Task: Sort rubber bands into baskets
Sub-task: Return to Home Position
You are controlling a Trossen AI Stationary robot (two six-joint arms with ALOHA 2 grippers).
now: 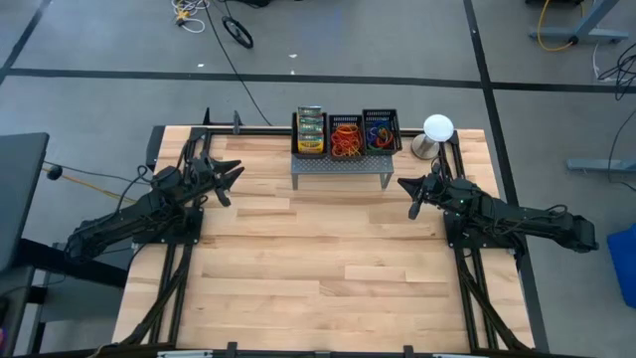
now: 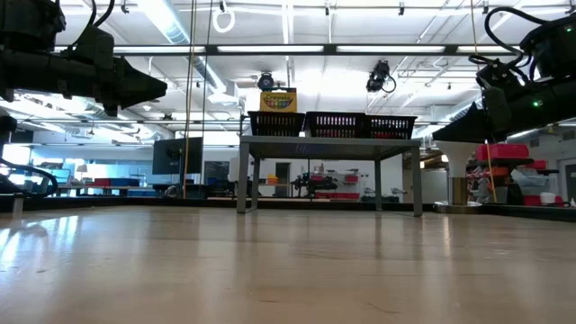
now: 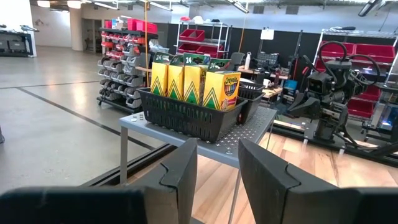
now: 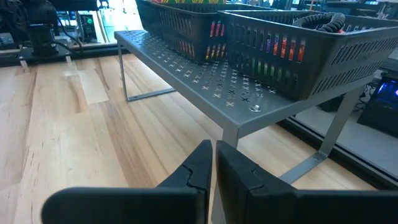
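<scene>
Three black mesh baskets stand in a row on a grey perforated stand (image 1: 338, 165) at the table's far middle. The left basket (image 1: 311, 133) holds yellow-green crayon boxes (image 3: 196, 84). The middle basket (image 1: 346, 137) holds orange and red rubber bands, and the right basket (image 1: 382, 133) holds rubber bands of mixed colours (image 4: 273, 46). My left gripper (image 1: 235, 175) hovers open to the left of the stand, above the table, its fingers level and turned toward the stand. My right gripper (image 1: 406, 187) hovers shut to the right of the stand. Neither holds anything.
A white round lamp (image 1: 437, 127) stands at the far right corner, beside the stand. Black frame rails (image 1: 179, 288) run along both side edges under the arms. Bare wooden tabletop (image 1: 318, 268) stretches from the stand to the near edge.
</scene>
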